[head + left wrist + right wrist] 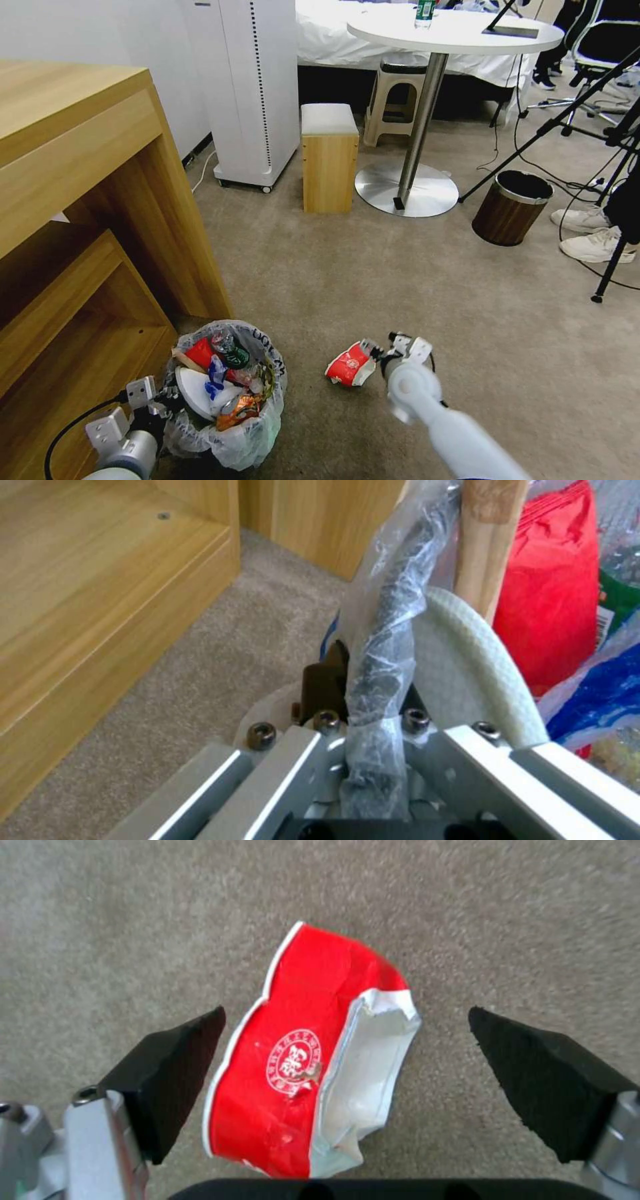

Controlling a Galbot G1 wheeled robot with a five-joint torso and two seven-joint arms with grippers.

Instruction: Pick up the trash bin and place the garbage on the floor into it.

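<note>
The trash bin (248, 441), lined with a crinkly whitish bag, stands on the beige floor (400, 287) beside the wooden desk. It holds garbage: a red wrapper (200, 352), a green-label bottle (231, 354), a white slipper (195, 393) and an orange wrapper (237, 411). My left gripper (159, 400) is shut on the bin's bag-wrapped rim (390, 630). A crushed red and white carton (350, 365) lies on the carpet to the bin's right. My right gripper (380, 353) is low over it, open. In the right wrist view the carton (293, 1065) lies between the two black pads (180, 1060), untouched.
A wooden desk with a low shelf (87, 200) stands close on the left. Farther off are a wooden stool (329, 157), a round table's metal base (407, 190), a dark brown bin (510, 208), tripod legs (533, 137) and a person's white shoes (590, 233).
</note>
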